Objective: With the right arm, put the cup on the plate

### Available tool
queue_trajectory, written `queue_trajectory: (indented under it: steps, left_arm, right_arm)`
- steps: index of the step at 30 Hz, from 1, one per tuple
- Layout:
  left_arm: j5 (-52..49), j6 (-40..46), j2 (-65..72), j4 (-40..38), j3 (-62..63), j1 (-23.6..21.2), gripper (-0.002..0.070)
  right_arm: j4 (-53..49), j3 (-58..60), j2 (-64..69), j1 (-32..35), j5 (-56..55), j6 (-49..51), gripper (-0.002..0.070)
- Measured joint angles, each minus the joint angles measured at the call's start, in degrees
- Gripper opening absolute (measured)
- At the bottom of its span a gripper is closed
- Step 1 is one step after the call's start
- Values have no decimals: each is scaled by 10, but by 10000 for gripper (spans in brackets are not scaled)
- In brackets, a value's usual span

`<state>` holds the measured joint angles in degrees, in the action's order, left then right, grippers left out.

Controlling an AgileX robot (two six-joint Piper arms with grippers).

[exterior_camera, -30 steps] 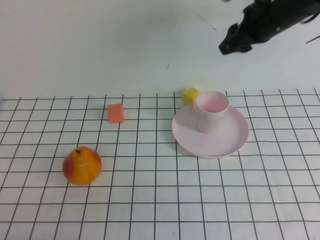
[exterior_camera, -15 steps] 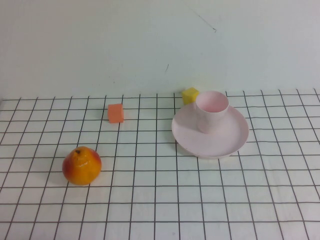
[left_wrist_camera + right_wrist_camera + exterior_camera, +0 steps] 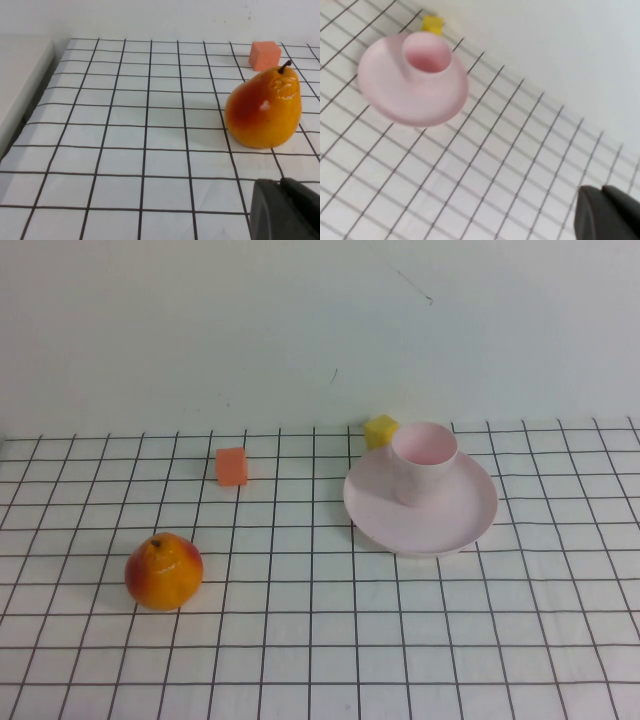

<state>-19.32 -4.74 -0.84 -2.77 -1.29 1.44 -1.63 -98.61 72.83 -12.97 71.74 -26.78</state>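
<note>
The worktop [image 3: 320, 640], white with a black grid, carries everything here. The plate [image 3: 450, 525] is the widest thing on it, lying to the right of centre near the back wall. The cup [image 3: 423, 462] stands upright on the plate, near its middle, mouth up, so the placing looks done.

A pear [image 3: 164, 570] sits well apart to the left. An orange cube [image 3: 231, 466] lies further back, and a yellow cube [image 3: 380, 430] sits just behind the plate's far rim, near the cup.

Neither arm shows in the high view. The right hand [image 3: 607, 212] appears only at the edge of its own wrist view, raised well away from the plate, jaws pressed together and holding nothing. The left hand [image 3: 285, 210] is parked near the pear; I cannot tell how it is set.

The likely risk is small: the cup stands near the middle, but a knock to the plate or a low pass of the right arm could tip it over the rim toward the yellow cube.
</note>
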Motion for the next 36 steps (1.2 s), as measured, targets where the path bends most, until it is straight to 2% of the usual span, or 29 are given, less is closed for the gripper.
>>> queue_trajectory:
  steps: [4, 8, 16, 20, 23, 30, 36]
  left_arm:
    - [0, 0, 0, 0, 0, 0, -3]
    - [0, 0, 0, 0, 0, 0, -3]
    - [0, 0, 0, 0, 0, 0, -3]
    - [0, 0, 0, 0, 0, 0, -3]
    - [0, 0, 0, 0, 0, 0, -3]
    - [0, 0, 0, 0, 0, 0, -3]
    - [0, 0, 0, 0, 0, 0, -3]
  right_arm:
    - [26, 103, -23, 0, 0, 54, 1]
    - [38, 162, -15, 0, 0, 67, 1]
    - [40, 182, 38, 0, -1, 75, 0]
    - [46, 221, 16, 0, -7, 106, 0]
    - [68, 278, -48, 0, -72, 113, 0]
    - [81, 482, -284, 13, -344, 108, 0]
    - [82, 646, -503, 68, -409, 108, 0]
